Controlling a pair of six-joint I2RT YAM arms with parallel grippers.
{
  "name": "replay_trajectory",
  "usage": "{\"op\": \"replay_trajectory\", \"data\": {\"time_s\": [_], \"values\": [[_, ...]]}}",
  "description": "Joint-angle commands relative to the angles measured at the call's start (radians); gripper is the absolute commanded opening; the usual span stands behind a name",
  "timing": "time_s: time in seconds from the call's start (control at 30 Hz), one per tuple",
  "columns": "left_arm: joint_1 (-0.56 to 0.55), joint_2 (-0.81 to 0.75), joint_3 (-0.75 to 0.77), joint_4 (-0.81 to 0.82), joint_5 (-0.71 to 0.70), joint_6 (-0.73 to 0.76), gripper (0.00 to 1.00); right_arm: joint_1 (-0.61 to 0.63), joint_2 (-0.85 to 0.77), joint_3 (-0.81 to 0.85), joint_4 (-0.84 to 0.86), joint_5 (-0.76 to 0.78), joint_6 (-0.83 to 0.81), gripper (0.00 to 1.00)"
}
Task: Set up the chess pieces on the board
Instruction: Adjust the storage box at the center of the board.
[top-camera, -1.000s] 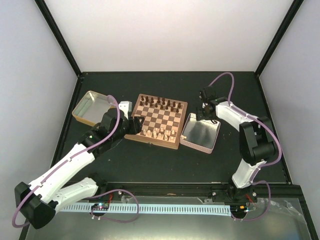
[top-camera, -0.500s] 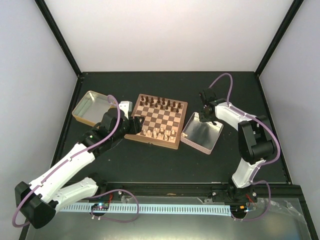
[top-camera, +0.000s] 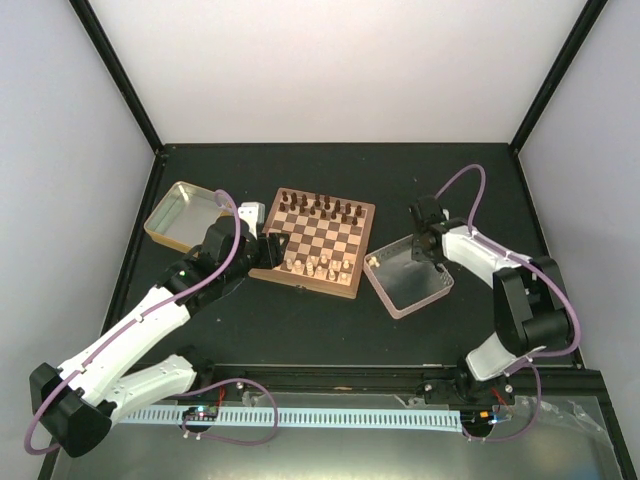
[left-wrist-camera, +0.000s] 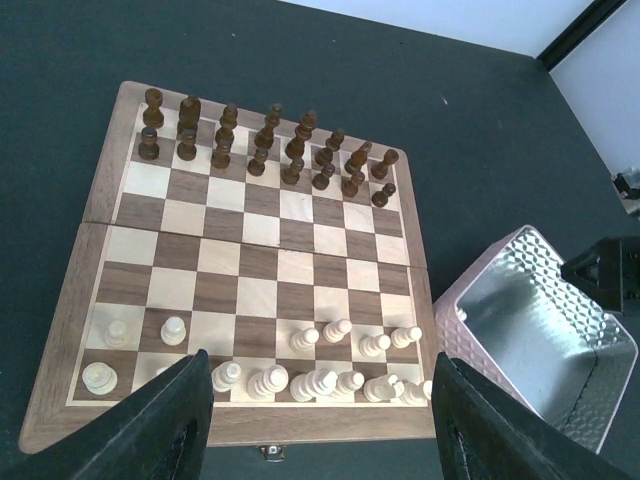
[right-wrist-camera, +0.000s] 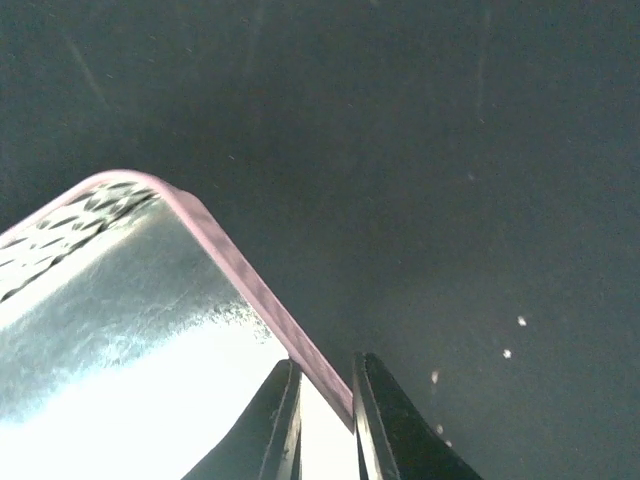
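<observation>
I find the right gripper (right-wrist-camera: 327, 400) nipped onto the rim of the tin (right-wrist-camera: 130, 300), which lies just right of the board (top-camera: 315, 240). The left gripper (left-wrist-camera: 318, 358) hangs wide open and empty over the board's near edge. The tan pieces (left-wrist-camera: 268, 380) stand in its two near rows.

Soft, even light fills the overhead view — pale walls (top-camera: 330, 70) at the top nearly wash out, while the black table (top-camera: 300, 320) stays dim with faint shadows. The left wrist view shows the board (left-wrist-camera: 250, 280) sharply. In the right wrist view the tin (right-wrist-camera: 120, 380) glares white at lower left; the table beyond seems slightly blurred.
</observation>
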Motion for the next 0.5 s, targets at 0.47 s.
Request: {"op": "replay_trajectory", "data": {"time_s": [0.47], "values": [[0.008, -0.004, 0.044, 0.017, 0.025, 0.001, 0.61, 0.005, -0.129, -0.114, 0.014, -0.097, 0.257, 0.09]]}}
